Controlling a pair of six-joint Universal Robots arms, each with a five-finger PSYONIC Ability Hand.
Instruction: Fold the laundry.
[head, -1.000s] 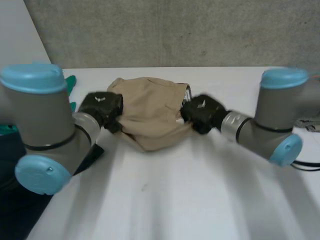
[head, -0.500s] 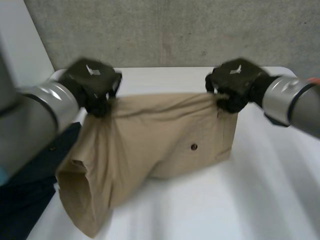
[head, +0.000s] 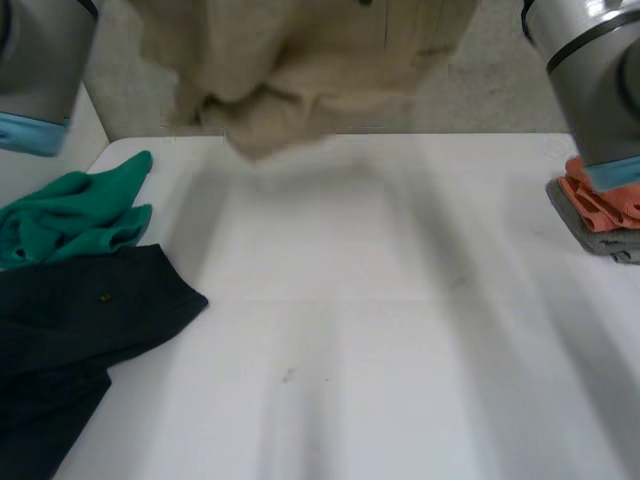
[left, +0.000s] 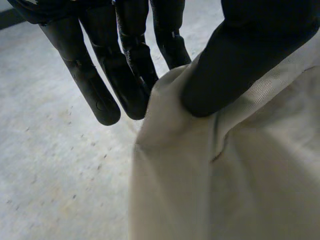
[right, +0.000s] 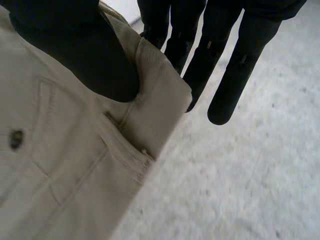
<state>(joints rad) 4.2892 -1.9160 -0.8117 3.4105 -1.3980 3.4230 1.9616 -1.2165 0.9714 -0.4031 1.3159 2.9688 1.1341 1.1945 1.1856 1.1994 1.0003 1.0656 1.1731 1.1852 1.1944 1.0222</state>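
**Two hands, one pair of shorts held up; four other cloths on the table**

The left hand (left: 250, 45) pinches a top edge of the beige shorts (left: 225, 185). Its thumb presses the fabric against its straight fingers (left: 95, 85), some of which stick out past the cloth. The right hand (right: 75, 50) has the same kind of hold on the waistband corner. Its thumb is clamped down just above a welt pocket (right: 125, 145), and its straight fingers (right: 235, 75) are behind the band. One dark button (right: 16, 139) sits near that pocket.

In the head view the shorts hang in the air between the left arm (head: 40, 60) and the right arm (head: 590, 80), with their bunched lower end over the far edge of the white table (head: 380, 350).

Four more cloths lie on the table. One green cloth (head: 80, 215) is crumpled at the left edge. Just beside it, one dark navy garment (head: 80, 330) is spread over the near-left corner. At the right edge, one coral cloth (head: 605, 200) rests on one grey cloth (head: 590, 238).
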